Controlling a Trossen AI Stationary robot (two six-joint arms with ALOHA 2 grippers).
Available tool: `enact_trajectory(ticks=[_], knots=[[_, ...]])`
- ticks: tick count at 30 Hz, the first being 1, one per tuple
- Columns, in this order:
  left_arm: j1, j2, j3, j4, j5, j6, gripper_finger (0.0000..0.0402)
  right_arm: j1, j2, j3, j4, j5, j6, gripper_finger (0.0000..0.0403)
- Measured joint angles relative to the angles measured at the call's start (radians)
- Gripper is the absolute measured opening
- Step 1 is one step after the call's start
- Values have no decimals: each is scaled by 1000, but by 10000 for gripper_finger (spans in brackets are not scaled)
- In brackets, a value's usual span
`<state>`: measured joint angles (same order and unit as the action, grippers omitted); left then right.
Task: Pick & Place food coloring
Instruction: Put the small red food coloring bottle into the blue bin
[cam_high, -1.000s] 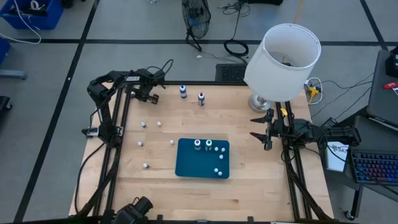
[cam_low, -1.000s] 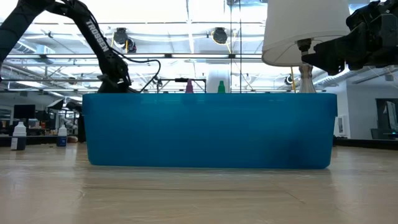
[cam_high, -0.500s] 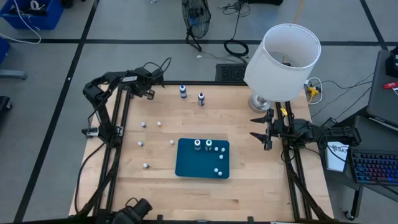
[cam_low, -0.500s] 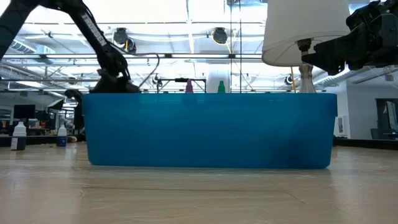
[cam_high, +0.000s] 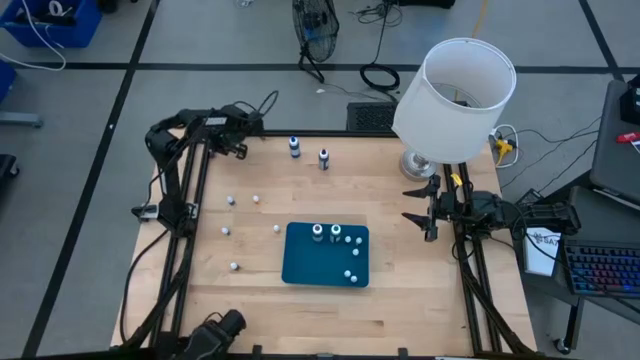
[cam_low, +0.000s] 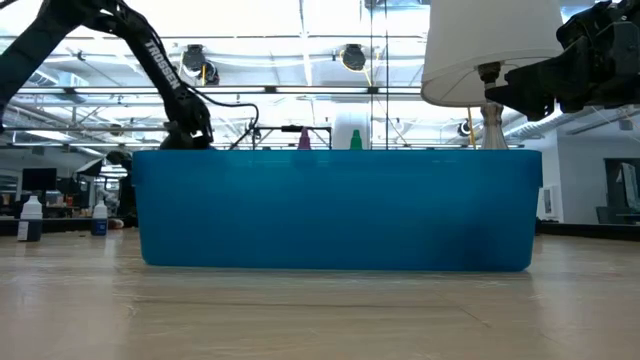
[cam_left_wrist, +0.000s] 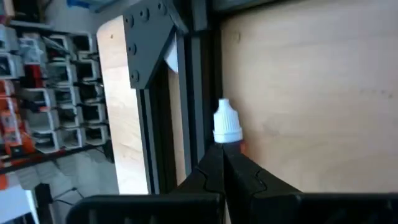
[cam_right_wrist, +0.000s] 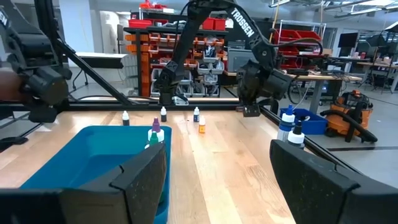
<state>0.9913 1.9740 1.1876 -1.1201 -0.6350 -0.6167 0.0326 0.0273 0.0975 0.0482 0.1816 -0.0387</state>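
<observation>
Left gripper at upper left of frame, fingers closed, no bottle held. Right gripper at right, spread wide, empty

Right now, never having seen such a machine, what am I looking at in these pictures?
These are two robot arms at a wooden table. One picture looks down from above, one looks level across the tabletop, and one comes from a camera on each arm's wrist. On the table are a blue tray with several small white-capped bottles in it, more small bottles scattered on the wood, and a lamp at the back. The left gripper, at the far left corner, is shut and seems to hold nothing; one bottle stands just beyond its fingertips. The right gripper waits open beside the lamp, empty.
</observation>
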Motion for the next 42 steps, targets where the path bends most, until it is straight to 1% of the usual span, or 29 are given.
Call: enact_trajectory(ticks=[4,8,10,14,20,22,25,32,33,34,36,39,42], knots=[[10,49,59,-95,74,-11,1,0,0,0,0,0,0,273],[31,152,143,-259,130,-25,1,0,0,0,0,0,0,270],[39,203,184,-333,140,-52,1,0,0,0,0,0,0,271],[56,215,223,-374,140,-67,1,0,0,0,0,0,0,274],[68,227,250,-365,135,-106,1,0,0,0,0,0,0,271],[69,233,251,-351,106,-107,1,0,0,0,0,0,0,270],[62,231,249,-315,25,-48,2,0,0,0,0,0,0,271],[67,184,212,-204,-44,-15,5,0,0,0,0,0,0,273],[67,179,212,-173,-40,-11,6,0,0,0,0,0,0,272],[68,177,214,-148,-14,8,5,0,0,0,0,0,0,271],[67,177,219,-136,12,37,2,0,0,0,0,0,0,270],[66,177,225,-124,-42,2,4,0,0,0,0,0,0,271],[69,177,225,-131,-59,-6,2,0,0,0,0,0,0,274]])
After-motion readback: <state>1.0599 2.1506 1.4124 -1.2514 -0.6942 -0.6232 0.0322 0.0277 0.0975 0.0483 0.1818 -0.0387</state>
